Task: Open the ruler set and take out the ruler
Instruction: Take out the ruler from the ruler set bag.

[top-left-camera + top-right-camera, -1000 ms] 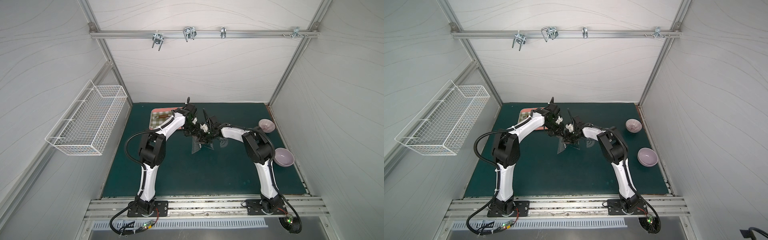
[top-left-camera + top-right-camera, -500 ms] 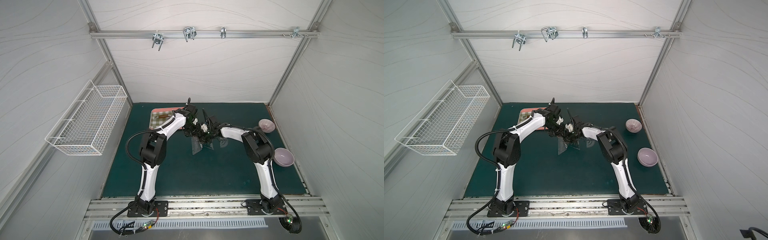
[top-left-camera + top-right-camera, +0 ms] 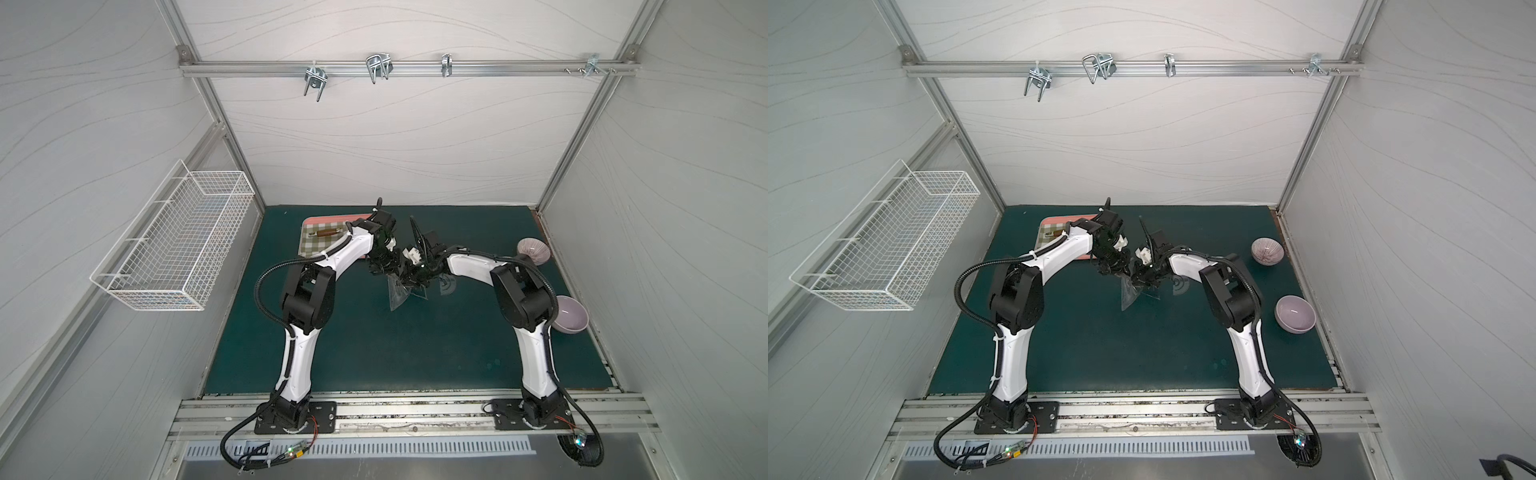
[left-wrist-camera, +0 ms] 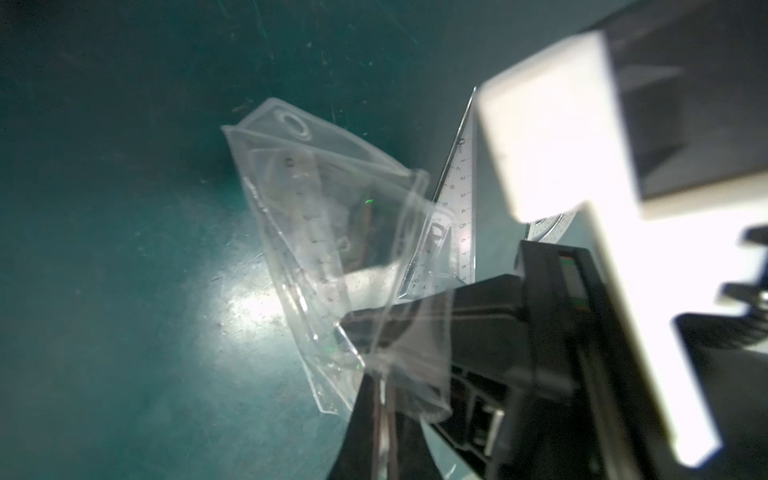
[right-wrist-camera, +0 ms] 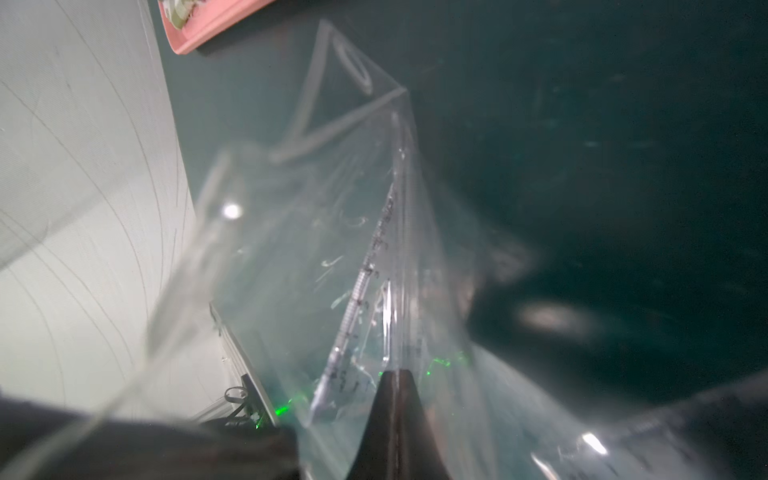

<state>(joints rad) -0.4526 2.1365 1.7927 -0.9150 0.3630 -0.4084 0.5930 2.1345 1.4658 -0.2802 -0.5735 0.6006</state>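
Pinching the ruler set from both sides, the left pincer and right pincer hold it up over the middle of the green mat.
Both pincers are squeezed together on its soft, see-through plastic film; whether the right one also nips the ruler inside cannot be told. The ruler set hangs crumpled and splayed, a round snap ring at the corner farthest from the pincers, the stiff clear ruler with fine dark marks slanted within. A clear triangle and a half-round protractor lie flat on the mat just beside it.
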